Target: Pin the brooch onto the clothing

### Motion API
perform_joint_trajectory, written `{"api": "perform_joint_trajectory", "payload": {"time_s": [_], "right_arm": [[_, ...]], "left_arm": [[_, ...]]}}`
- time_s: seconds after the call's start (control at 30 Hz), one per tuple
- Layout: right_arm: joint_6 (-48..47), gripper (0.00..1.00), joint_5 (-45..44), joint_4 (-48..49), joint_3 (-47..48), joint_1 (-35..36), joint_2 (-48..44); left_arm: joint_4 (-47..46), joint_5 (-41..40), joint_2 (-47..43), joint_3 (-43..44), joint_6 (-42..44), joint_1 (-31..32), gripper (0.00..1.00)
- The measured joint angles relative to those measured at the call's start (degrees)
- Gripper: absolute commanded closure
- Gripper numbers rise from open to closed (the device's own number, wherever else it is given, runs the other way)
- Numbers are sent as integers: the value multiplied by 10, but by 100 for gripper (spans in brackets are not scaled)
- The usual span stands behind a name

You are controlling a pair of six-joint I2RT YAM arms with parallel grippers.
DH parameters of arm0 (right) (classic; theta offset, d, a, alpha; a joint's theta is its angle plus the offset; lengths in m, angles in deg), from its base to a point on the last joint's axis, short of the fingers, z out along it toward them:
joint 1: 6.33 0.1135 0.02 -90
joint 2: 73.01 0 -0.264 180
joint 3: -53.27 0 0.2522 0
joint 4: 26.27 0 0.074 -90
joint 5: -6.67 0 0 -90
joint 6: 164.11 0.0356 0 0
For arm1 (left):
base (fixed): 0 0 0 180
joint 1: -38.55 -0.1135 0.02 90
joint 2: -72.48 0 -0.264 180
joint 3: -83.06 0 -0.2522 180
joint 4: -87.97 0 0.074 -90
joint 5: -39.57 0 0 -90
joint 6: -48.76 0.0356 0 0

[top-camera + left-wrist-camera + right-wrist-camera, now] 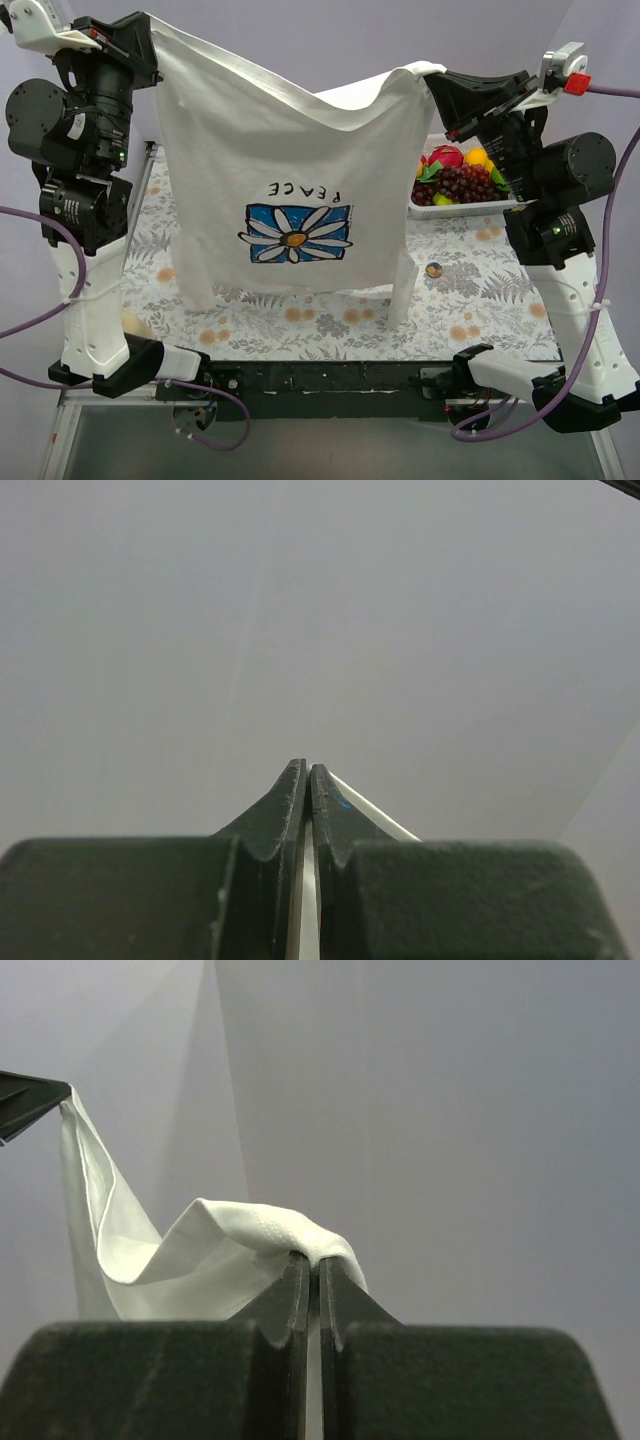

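Note:
The white T-shirt (260,140) hangs upside down between my two grippers, its sleeves low over the table. On its front is a blue rectangle with a white daisy and yellow centre (297,233), under the upside-down word PEACE; it lies flat on the cloth and looks printed. A small round dark disc (433,270) lies on the table right of the shirt. My left gripper (150,25) is shut on one hem corner; a white edge (375,808) shows beside its tips (307,768). My right gripper (432,76) is shut on the other corner (215,1245), cloth folded over its tips (313,1258).
A white tray (470,207) with toy fruit, grapes and a red piece, stands at the back right behind the right arm. The table has a floral cloth (480,290). A plain grey backdrop fills both wrist views.

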Motion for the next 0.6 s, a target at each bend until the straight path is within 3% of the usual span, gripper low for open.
{"api": "perform_joint_trajectory", "payload": {"time_s": [0.3,0.6], "right_arm": [[-3,99,-4,5,0,0,42],[-6,99,-4,-48,92,-1,199]], "left_arm": [[7,-26,56,0,14,0,100],[39,-58,169,16,38,0,100]]}}
